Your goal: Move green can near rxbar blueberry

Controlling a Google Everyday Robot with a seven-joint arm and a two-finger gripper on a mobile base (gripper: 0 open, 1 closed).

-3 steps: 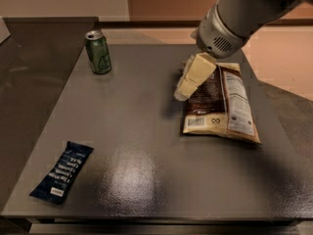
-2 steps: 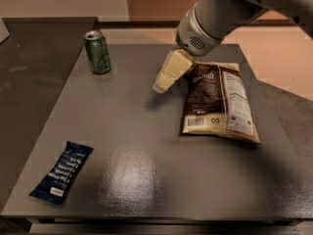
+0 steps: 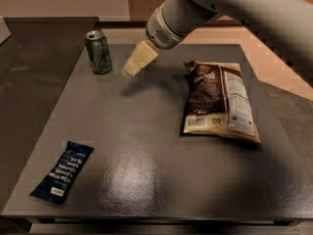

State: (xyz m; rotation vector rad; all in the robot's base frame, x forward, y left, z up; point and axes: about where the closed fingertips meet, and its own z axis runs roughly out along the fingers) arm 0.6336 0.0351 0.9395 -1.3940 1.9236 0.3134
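Note:
The green can (image 3: 99, 52) stands upright at the back left of the dark table (image 3: 146, 146), with a silver top and a pale triangular logo. The rxbar blueberry (image 3: 62, 171), a flat dark blue wrapper with white text, lies near the table's front left corner. My gripper (image 3: 130, 70) hangs on the pale arm coming in from the upper right. It is above the table just to the right of the can and apart from it. It holds nothing that I can see.
A large brown-and-cream chip bag (image 3: 219, 101) lies flat on the right half of the table. A lower dark surface (image 3: 29, 82) adjoins the table on the left. The table's front edge runs along the bottom.
My gripper has moved left across the table, from beside the chip bag to just right of the green can. The can, bar and bag have not moved.

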